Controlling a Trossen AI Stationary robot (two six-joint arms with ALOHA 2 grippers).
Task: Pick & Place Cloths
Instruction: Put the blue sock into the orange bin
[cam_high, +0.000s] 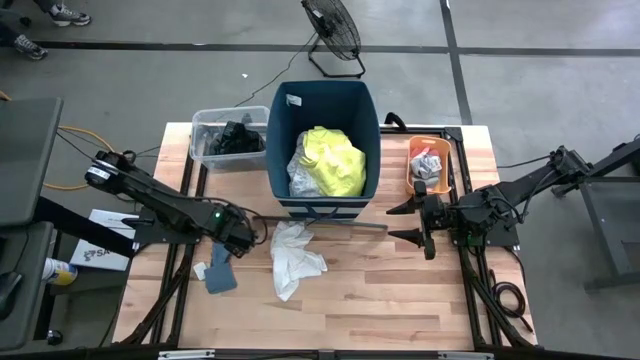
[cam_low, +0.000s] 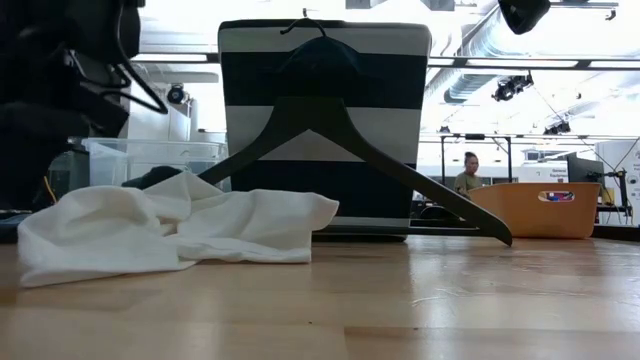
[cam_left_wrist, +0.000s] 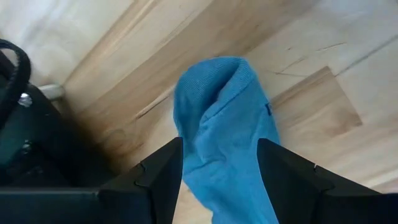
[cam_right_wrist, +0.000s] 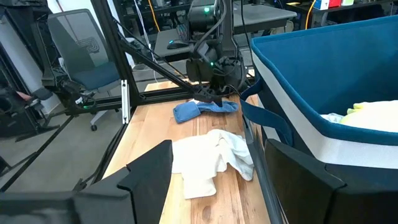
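Note:
A small blue cloth (cam_high: 220, 272) lies on the table left of the large white garment (cam_high: 295, 260), which is crumpled in front of the tall dark-blue bin (cam_high: 325, 100). My left gripper (cam_high: 238, 243) is low over the blue cloth's far end and part open. The bin holds the neon-yellow shirt (cam_high: 335, 160) and a pale piece. Black clothes (cam_high: 232, 138) sit in a clear tub. My right gripper (cam_high: 405, 222) hovers open to the right of the bin, near the orange tub (cam_high: 428, 165), touching nothing. My left gripper holds nothing yet; the blue cloth (cam_left_wrist: 217, 124) is below its two open fingers (cam_left_wrist: 165, 171). The fingers come from above, slanting down. The cloth lies on the table top.
A black hanger (cam_low: 350, 140) leans against the bin's front. The orange tub holds a grey-white piece (cam_high: 428, 160). A floor fan (cam_high: 332, 30) stands beyond the table. A person (cam_low: 465, 178) sits far behind. Bare wood (cam_high: 400, 300) shows along the near side.

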